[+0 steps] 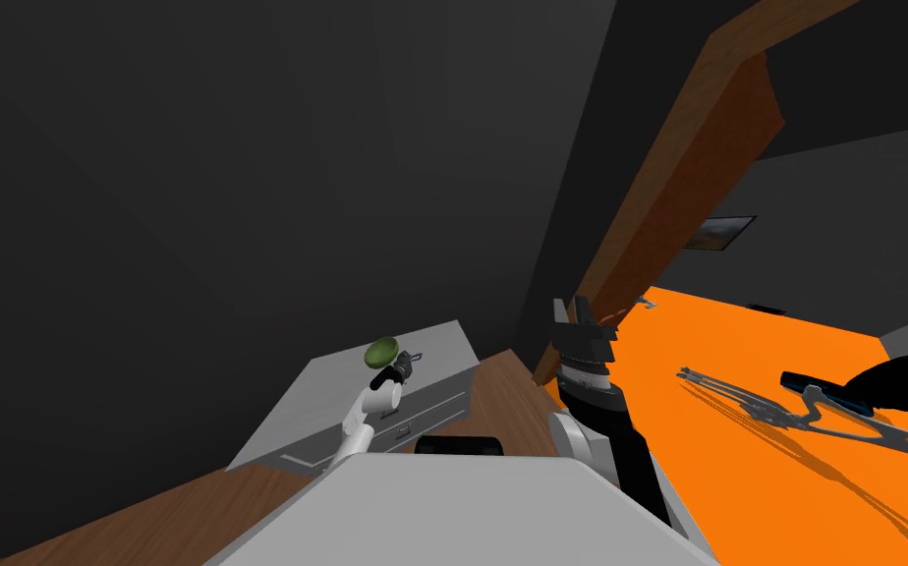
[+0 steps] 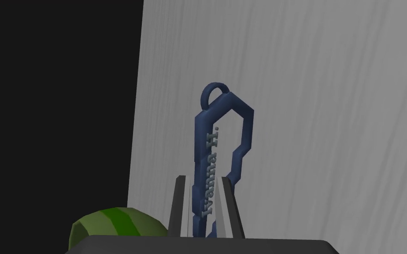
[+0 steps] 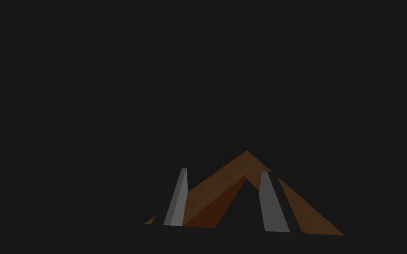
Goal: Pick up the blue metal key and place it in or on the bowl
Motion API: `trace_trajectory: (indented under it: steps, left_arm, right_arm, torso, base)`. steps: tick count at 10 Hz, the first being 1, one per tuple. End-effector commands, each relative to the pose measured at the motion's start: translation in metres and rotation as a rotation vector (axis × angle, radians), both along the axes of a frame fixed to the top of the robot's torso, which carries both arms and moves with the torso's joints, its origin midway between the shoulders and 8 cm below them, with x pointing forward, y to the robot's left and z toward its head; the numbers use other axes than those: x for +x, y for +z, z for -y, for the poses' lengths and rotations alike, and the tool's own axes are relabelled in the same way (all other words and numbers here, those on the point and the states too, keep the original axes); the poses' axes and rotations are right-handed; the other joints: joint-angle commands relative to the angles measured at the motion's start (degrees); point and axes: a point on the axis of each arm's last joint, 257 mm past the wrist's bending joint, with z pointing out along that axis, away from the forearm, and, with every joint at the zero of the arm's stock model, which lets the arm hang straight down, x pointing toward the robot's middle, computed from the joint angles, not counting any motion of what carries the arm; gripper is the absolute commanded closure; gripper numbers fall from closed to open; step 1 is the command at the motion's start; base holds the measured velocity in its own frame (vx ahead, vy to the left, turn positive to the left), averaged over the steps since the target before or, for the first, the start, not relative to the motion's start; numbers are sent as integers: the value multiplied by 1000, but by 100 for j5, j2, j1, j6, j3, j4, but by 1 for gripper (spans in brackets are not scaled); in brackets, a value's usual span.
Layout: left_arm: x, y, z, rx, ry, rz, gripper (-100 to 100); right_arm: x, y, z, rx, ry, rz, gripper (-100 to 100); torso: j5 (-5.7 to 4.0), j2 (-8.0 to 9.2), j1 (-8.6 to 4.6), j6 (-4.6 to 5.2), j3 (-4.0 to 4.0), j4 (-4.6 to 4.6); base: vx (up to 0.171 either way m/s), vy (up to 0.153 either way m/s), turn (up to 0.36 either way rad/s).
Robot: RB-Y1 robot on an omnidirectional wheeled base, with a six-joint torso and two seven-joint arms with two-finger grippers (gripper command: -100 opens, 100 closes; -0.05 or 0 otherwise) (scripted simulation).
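Blue key (image 2: 208, 132), raised grey lettering along its shaft reading "Ivanna H.", ring end pointing away, clamped between the left tool's (image 2: 205, 177) fingers; its near end is hidden behind the tool's dark body. Green striped bowl (image 2: 110, 225) just beside, partly cut off. The head view places the left tool (image 1: 405, 366) by the bowl (image 1: 381, 351) over the grey desk (image 1: 423, 393). Right tool (image 3: 223, 170) is raised with fingers spread, holding nothing.
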Motion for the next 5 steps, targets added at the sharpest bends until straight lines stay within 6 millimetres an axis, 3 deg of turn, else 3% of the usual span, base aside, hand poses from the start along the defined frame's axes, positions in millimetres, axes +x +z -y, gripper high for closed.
trace_trajectory:
  steps: [1, 2, 3, 4, 5]
  left_arm:
    - [-1, 4, -1, -1, -1, -3, 100]
    - [0, 4, -1, 0, -1, 0, 100]
    - [-1, 3, -1, 0, -1, -2, 0]
    - [20, 29, 3, 2, -12, 58, 100]
    - [29, 42, 6, 5, -20, 85, 100]
  right_arm:
    - [0, 0, 0, 0, 0, 0, 0]
    - [0, 0, 0, 0, 0, 0, 0]
    - [0, 0, 0, 0, 0, 0, 0]
    - [0, 0, 0, 0, 0, 0, 0]
    - [0, 0, 0, 0, 0, 0, 0]
  torso:
    - [0, 0, 0, 0, 0, 0]
    - [0, 14, -4, 0, 8, 2]
    - [0, 5, -2, 2, 4, 2]
    - [1, -6, 1, 2, -2, 0]
    - [-1, 21, -7, 6, 14, 9]
  base:
    - [-80, -22, 15]
    - [-36, -11, 6]
    - [-7, -2, 0]
    - [-117, -14, -10]
    - [-198, -12, -53]
